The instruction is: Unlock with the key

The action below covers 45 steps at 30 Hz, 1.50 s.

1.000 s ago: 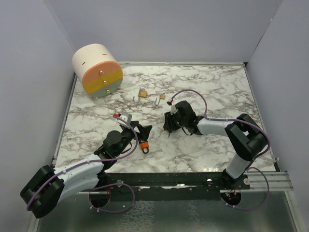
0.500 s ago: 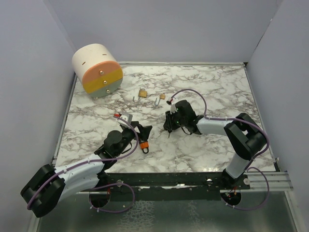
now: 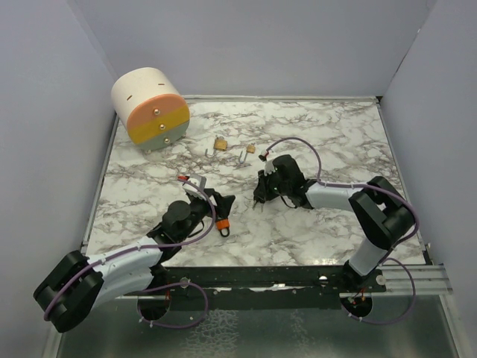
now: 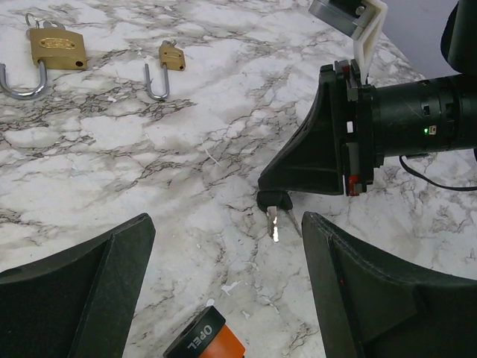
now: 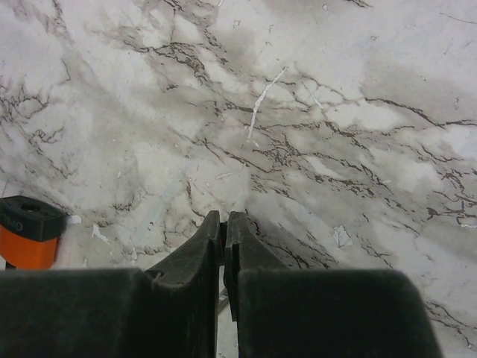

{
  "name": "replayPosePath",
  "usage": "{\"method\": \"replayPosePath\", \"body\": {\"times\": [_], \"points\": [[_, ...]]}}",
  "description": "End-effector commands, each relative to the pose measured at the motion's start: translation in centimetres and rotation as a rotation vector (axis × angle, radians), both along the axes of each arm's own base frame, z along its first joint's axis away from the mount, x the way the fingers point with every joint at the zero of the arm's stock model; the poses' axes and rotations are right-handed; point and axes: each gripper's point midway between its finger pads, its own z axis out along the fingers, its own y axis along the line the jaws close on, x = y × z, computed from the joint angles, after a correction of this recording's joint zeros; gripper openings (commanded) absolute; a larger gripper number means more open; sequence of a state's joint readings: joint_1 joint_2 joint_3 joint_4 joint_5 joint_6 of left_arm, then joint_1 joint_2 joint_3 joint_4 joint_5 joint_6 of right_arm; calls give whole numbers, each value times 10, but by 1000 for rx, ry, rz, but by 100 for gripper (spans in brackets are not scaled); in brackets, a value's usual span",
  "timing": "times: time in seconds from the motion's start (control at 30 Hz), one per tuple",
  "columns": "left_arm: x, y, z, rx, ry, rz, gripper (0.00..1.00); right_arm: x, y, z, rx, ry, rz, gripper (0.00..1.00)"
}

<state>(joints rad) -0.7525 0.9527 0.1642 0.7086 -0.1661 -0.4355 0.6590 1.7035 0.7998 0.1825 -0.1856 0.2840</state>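
1. Top external: the right gripper (image 3: 258, 200) sits mid-table, near the two padlocks (image 3: 220, 143). The left gripper (image 3: 222, 207) is just beside an orange-and-black fob (image 3: 223, 227).
2. Left wrist: the key (image 4: 273, 218) hangs pinched in the right gripper's clenched tips. Its black head is up, its long axis near upright, and its blade points down at the marble table (image 4: 112, 142). The left gripper's fingers (image 4: 82, 283) are spread wide and hold nothing.
3. Right wrist: the fingers (image 5: 197, 253) are pressed together.
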Motion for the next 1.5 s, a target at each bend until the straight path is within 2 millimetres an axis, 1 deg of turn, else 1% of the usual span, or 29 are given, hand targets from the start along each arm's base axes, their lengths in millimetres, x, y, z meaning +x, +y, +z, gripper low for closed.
{"method": "replayPosePath", "body": {"times": [0.0, 0.17, 0.23, 0.5, 0.6, 0.83, 1.03, 1.13, 1.3, 1.47], "points": [[4, -2, 7, -10, -9, 2, 82, 1, 3, 22, 80, -45, 3, 3], [3, -6, 4, -6, 4, -15, 82, 1, 1, 39, 142, -72, -17, 1], [2, -11, 6, -7, 1, -42, 82, 1, -1, 48, 173, -85, -29, 1], [-5, -43, 20, -10, -45, -214, 80, 4, -9, 96, 323, -151, -86, 1], [-6, -57, 23, -21, -49, -274, 80, 2, -12, 115, 380, -194, -96, 1], [-1, -87, 19, -42, -15, -376, 79, -6, -24, 140, 448, -258, -124, 1], [-1, -105, 22, -80, -31, -448, 77, -13, -29, 149, 469, -287, -116, 1], [-1, -111, 22, -84, -34, -476, 76, -16, -29, 150, 473, -290, -107, 1], [-2, -115, 30, -100, -57, -496, 75, -16, -31, 148, 470, -293, -115, 1], [0, -114, 28, -95, -59, -487, 73, -15, -31, 148, 471, -298, -115, 1]]}}
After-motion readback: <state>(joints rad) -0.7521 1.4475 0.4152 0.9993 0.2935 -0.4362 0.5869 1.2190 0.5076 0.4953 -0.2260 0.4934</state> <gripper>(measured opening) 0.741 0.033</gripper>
